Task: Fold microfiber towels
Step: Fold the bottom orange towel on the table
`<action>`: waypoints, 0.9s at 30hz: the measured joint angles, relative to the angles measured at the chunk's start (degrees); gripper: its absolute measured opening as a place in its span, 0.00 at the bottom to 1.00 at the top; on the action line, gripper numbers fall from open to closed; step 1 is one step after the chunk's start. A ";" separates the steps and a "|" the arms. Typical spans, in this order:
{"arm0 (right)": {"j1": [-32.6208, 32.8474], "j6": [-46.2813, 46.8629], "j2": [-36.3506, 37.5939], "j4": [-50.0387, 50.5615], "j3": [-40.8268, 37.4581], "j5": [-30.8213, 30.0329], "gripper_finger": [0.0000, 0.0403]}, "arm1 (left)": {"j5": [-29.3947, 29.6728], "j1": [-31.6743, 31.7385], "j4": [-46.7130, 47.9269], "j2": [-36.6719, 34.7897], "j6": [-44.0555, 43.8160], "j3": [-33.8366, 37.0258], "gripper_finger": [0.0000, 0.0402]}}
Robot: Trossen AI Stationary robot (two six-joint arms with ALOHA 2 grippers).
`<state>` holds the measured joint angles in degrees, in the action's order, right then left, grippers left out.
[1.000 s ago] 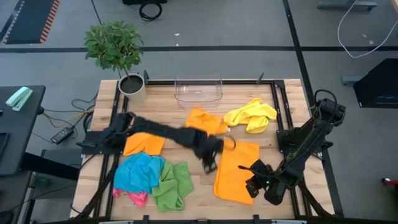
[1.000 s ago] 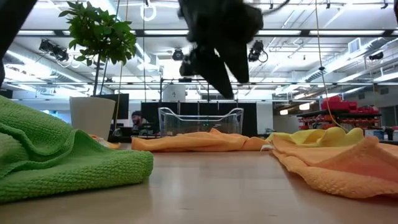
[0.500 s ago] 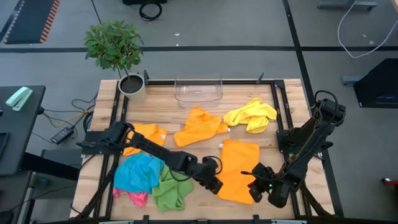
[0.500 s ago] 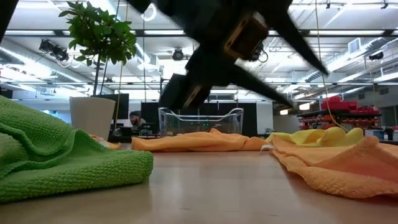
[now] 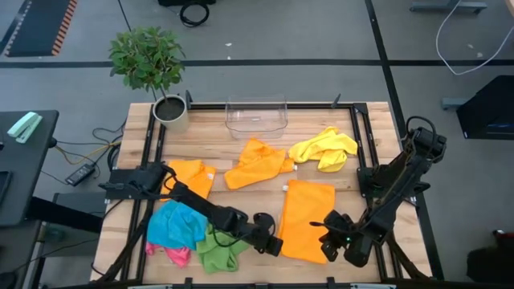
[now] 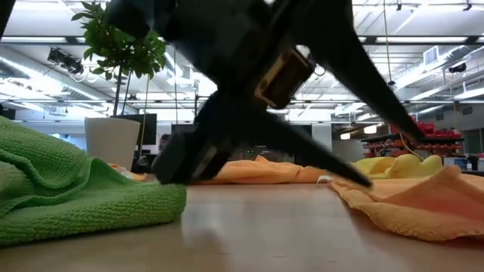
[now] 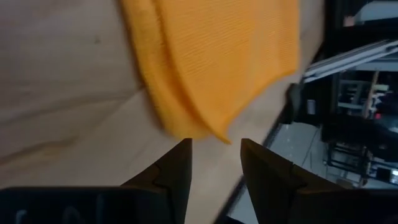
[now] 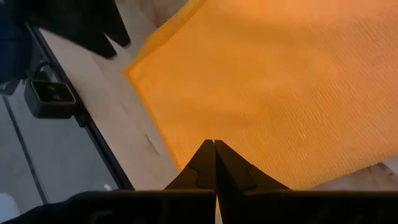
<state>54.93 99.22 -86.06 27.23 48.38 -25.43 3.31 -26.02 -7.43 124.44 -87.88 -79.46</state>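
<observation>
Left gripper (image 5: 273,245): we see it low over the desk (image 5: 257,156) at the near corner of the flat orange towel (image 5: 307,219); in its wrist view its fingers (image 7: 176,171) stand slightly spread with that corner just ahead of the gap, holding nothing.
Right gripper (image 5: 329,241): we find it at the near right edge of the same orange towel; its fingers (image 8: 205,165) are pressed together above the cloth, holding nothing.
Flat orange towel: we see it spread out on the right half of the desk, between the two grippers.
Crumpled orange towel (image 5: 257,163): it lies mid-desk, near the clear bin (image 5: 257,116).
Third orange towel (image 5: 191,177): it rests on the left side, partly under the left arm.
Yellow towel (image 5: 324,148): bunched up, right of the crumpled orange one.
Blue towel (image 5: 177,223): heaped at the near left, touching the green towel (image 5: 218,249).
Pink towel (image 5: 173,255): we see only an edge showing under the blue one.
Potted plant (image 5: 152,68): at the far left corner of the desk.
</observation>
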 joint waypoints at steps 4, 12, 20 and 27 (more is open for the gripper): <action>-0.32 0.07 0.00 -0.65 0.00 0.02 0.00 | -0.04 0.09 -1.33 1.13 0.03 -0.05 0.34; -0.32 1.16 0.00 -1.34 0.00 0.26 0.00 | 0.11 0.07 -2.49 1.28 1.48 -0.10 0.34; -0.32 0.95 0.00 -1.29 0.00 0.26 0.00 | 0.22 0.10 -6.13 3.06 -0.31 -0.16 0.31; -0.32 0.00 0.00 -0.94 0.00 0.24 0.00 | 0.98 1.09 -6.37 3.08 -0.93 -0.14 0.32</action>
<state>54.61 99.22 -86.06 26.30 48.38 -25.19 4.28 -24.93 -13.80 127.52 -88.81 -79.60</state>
